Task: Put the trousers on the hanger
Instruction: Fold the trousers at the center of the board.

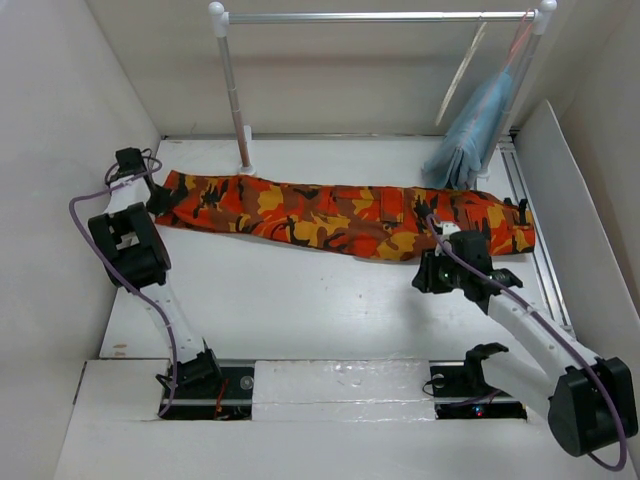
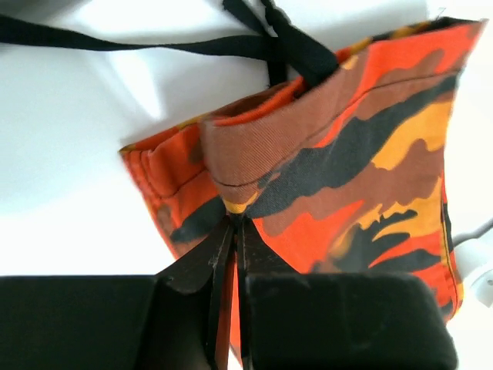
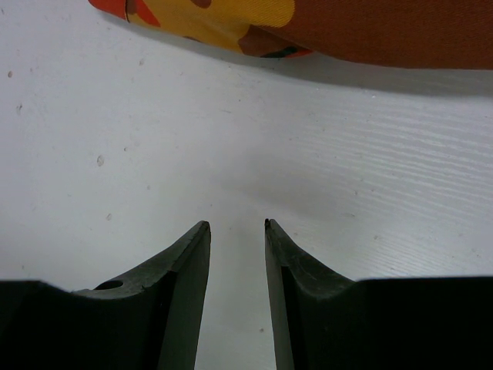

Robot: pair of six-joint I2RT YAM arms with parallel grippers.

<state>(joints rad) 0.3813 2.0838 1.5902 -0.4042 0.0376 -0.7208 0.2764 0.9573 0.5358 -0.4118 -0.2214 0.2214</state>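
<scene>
The camouflage trousers (image 1: 340,212) lie stretched flat across the table from left to right. My left gripper (image 1: 160,196) is at their left end, shut on a fold of the cloth edge; the left wrist view shows the jaws (image 2: 233,221) pinching the orange and brown fabric (image 2: 362,146). My right gripper (image 1: 430,270) is open and empty, low over bare table just in front of the trousers' near edge (image 3: 323,31), its fingertips (image 3: 236,224) apart. The cream hanger (image 1: 462,72) hangs from the rail at the back right.
A metal rail (image 1: 380,17) on white posts spans the back. A light blue garment (image 1: 472,135) on a pinkish-red hanger (image 1: 520,35) hangs at its right end. Black cords (image 2: 154,45) trail from the trousers' left end. White walls close in both sides.
</scene>
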